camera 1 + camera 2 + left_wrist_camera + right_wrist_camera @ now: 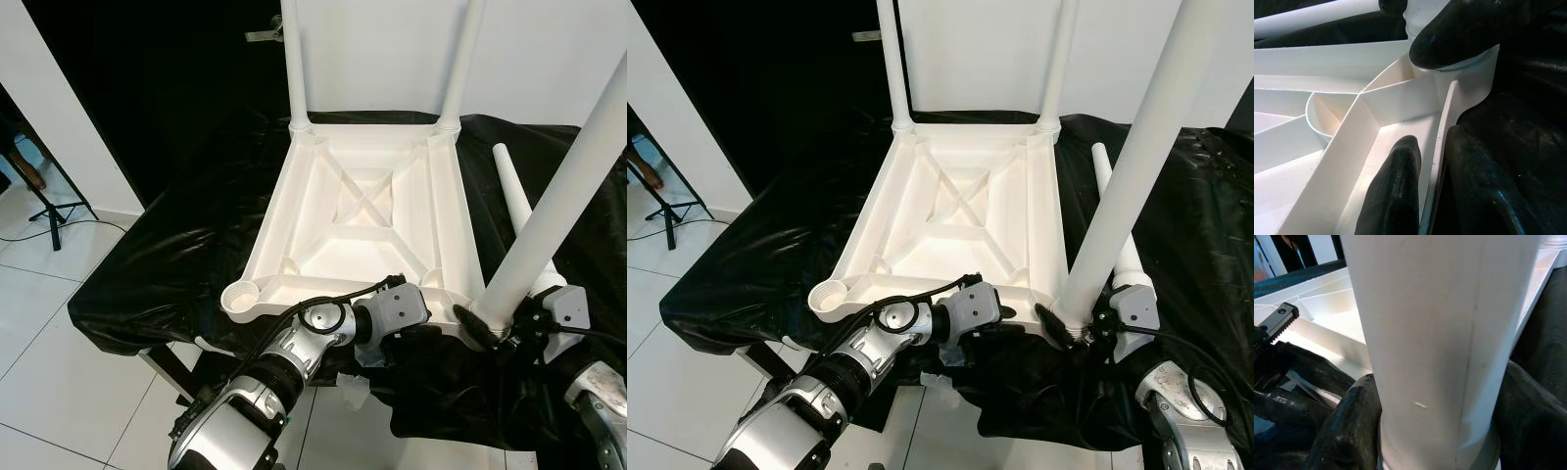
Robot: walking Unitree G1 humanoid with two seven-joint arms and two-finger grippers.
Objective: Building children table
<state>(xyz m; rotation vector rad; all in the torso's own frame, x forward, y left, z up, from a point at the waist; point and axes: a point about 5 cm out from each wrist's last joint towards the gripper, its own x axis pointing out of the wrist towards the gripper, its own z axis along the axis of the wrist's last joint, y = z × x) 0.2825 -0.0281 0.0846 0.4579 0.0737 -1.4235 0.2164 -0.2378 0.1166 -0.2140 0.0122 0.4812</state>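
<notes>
Writing: we read none.
Right gripper (pixel 490 328): we clamp the white table leg (pixel 549 211) near its base.
Left gripper (pixel 1425 191): we pinch the tabletop rim (pixel 1442 127), one finger (pixel 1393 196) inside.

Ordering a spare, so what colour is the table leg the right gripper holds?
White, plain. The leg in the right gripper shows best in the right eye view.

Loose leg (pixel 511 184) right of tabletop (pixel 362 220)

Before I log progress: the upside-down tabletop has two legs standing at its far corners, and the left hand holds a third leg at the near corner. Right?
Not quite: the right hand holds the third leg, as the left eye view shows. The tabletop and two far legs are as you say.
</notes>
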